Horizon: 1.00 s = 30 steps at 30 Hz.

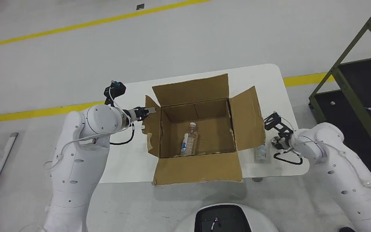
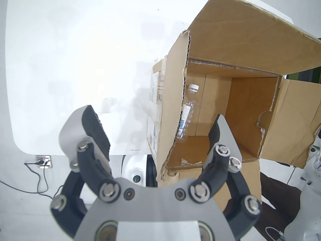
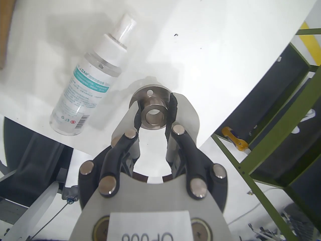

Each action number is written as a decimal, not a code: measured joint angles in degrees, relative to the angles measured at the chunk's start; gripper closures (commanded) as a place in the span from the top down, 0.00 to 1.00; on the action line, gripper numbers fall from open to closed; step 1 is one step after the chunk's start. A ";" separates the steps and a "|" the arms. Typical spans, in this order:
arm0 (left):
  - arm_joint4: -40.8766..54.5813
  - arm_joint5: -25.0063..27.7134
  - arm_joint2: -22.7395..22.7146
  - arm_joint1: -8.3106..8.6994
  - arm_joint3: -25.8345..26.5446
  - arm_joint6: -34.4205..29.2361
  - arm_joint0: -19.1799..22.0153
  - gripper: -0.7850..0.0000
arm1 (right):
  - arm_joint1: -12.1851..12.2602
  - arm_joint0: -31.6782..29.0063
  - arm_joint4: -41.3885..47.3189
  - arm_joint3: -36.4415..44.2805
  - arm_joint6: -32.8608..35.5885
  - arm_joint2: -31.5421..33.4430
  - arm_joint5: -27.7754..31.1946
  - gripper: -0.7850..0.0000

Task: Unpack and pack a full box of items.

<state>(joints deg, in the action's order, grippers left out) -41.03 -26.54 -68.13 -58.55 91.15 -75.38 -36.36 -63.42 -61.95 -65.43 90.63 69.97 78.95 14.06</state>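
Observation:
An open cardboard box (image 1: 197,168) stands mid-table with its flaps spread; its inside wall (image 2: 248,106) faces the left wrist camera. A clear plastic bottle (image 1: 186,141) with a white cap lies on the box floor (image 2: 186,111). My left gripper (image 1: 149,111) is open at the box's left side, its fingers straddling the left flap's edge (image 2: 156,121). By the table's right edge, my right gripper (image 1: 277,134) is shut on a small metal bushing (image 3: 153,112). Beside it a white spray bottle (image 3: 87,83) lies flat on the table (image 1: 262,153).
The white table (image 1: 255,78) has bare surface behind the box and to its left. A green metal rack (image 1: 348,75) stands just off the table's right end, with a small yellow and blue object (image 3: 235,139) on its shelf.

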 measured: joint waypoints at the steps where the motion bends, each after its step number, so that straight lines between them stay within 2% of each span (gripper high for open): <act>1: 0.00 0.00 0.00 0.00 0.00 0.00 0.00 1.00 | 0.15 -0.48 1.82 1.02 -0.72 1.64 -0.24 0.00; 5: 0.18 0.67 -0.97 0.10 0.49 2.65 -1.09 1.00 | 0.65 -3.38 14.62 5.68 -5.72 10.26 0.48 0.00; 9: -0.31 -0.23 -3.76 0.54 2.40 5.08 -2.25 1.00 | 0.98 -6.87 31.77 9.08 -10.89 18.52 4.38 0.00; 13: -0.55 -2.00 -7.07 0.99 3.96 7.15 -3.90 1.00 | 1.08 -8.39 44.40 10.32 -12.56 21.04 7.83 0.00; 15: -0.92 -3.11 -8.81 1.24 4.64 8.18 -5.03 1.00 | 1.09 -8.30 50.85 10.35 -12.68 20.57 9.70 0.00; 19: -1.63 -3.81 -10.15 1.48 5.41 9.22 -6.55 1.00 | 1.16 -6.17 58.42 9.83 -10.92 17.45 11.66 0.00; 27: -1.61 -3.76 -10.09 1.47 5.38 9.17 -6.49 1.00 | 0.46 1.06 56.93 6.00 -11.75 4.94 9.91 0.00; 30: -1.61 -3.76 -10.09 1.47 5.38 9.17 -6.49 1.00 | 0.41 1.53 56.57 5.42 -11.86 4.00 9.64 0.00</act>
<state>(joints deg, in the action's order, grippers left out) -42.64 -30.30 -78.22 -57.08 96.52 -66.22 -42.85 -63.01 -60.42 -8.86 96.04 58.11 82.96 23.69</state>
